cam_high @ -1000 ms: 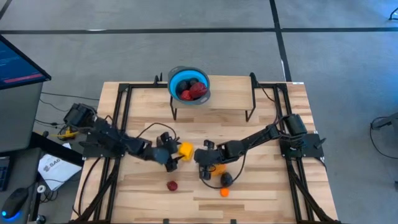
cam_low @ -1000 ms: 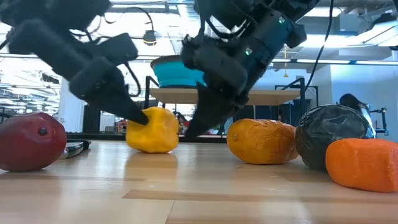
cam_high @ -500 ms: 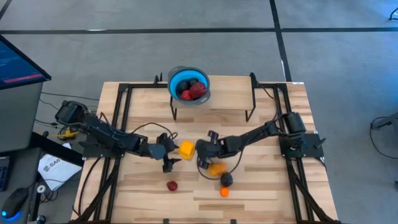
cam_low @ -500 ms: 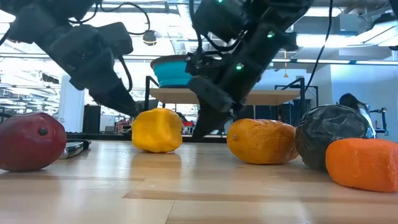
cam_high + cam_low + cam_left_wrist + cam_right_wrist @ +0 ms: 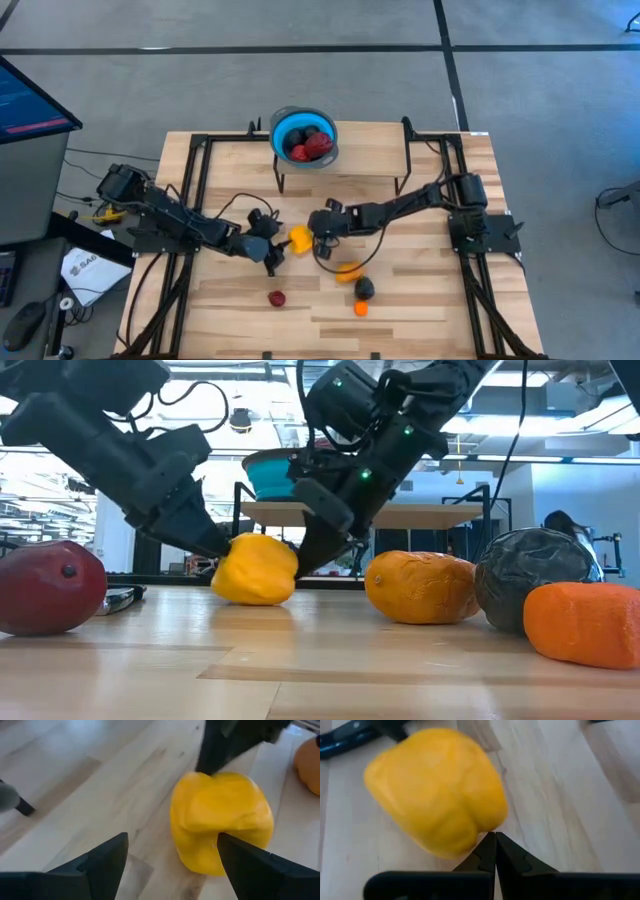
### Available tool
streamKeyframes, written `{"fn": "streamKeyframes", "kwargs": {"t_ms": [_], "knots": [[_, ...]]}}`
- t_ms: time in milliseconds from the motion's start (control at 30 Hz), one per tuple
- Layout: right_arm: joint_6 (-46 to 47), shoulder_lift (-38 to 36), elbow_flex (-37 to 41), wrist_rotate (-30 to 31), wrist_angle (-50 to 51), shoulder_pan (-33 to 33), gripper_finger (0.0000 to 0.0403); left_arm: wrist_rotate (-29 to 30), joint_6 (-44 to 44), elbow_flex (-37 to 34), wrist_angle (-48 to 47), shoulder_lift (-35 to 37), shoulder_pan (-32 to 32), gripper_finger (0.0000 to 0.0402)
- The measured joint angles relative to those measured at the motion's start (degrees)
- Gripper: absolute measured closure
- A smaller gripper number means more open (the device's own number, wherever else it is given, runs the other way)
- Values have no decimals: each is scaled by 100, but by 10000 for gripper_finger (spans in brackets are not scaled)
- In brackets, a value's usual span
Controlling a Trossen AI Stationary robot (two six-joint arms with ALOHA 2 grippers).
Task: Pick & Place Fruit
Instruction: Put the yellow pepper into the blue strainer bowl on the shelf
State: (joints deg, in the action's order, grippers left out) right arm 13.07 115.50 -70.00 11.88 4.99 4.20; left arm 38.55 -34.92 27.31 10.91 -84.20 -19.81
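High view: the lumpy yellow toy fruit (image 5: 298,238) lies mid-way on the pale wooden bench (image 5: 430,300), between both arms. The left hand (image 5: 273,250) is spread wide beside it; the right hand (image 5: 318,238), fingers pressed together, touches its other side.

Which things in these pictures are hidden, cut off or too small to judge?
- Blue bowl, high view: red and dark fruit show inside, but the pile hides their number.
- Yellow fruit, low view: both grippers' tips overlap its upper edges, hiding any contact.
- Dark fruit, low view: the orange fruit in front hides its lower part.
- Left gripper, left wrist view: the bottom edge cuts off its base.
- Person, low view: small and far.
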Motion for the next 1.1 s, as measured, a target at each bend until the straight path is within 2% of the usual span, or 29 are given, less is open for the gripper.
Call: {"fn": "streamKeyframes", "kwargs": {"t_ms": [100, 233, 400, 600, 667, 733, 900, 1100], "knots": [[56, -2, 0, 30, 162, 125, 403, 71, 18, 0, 9, 2, 0, 104], [445, -2, 0, 393, 704, 234, 403, -40, 373, 0, -11, 108, -4, 103], [589, -2, 0, 621, 1122, 322, 403, -439, 592, 0, -18, 487, -4, 103], [665, -4, 0, 620, 990, 454, 403, -1175, -185, 2, -6, 723, 70, 102], [731, -5, 0, 623, 888, 484, 403, -1551, -247, 2, -24, 723, 53, 96], [757, -7, 0, 622, 784, 482, 403, -1686, -193, 2, -9, 690, -10, 86], [757, -7, 0, 623, 483, 480, 403, -1283, -154, 4, -50, 480, -52, 56], [757, -7, 0, 618, 438, 480, 403, -678, -700, 0, 32, 40, -42, 38]]}}
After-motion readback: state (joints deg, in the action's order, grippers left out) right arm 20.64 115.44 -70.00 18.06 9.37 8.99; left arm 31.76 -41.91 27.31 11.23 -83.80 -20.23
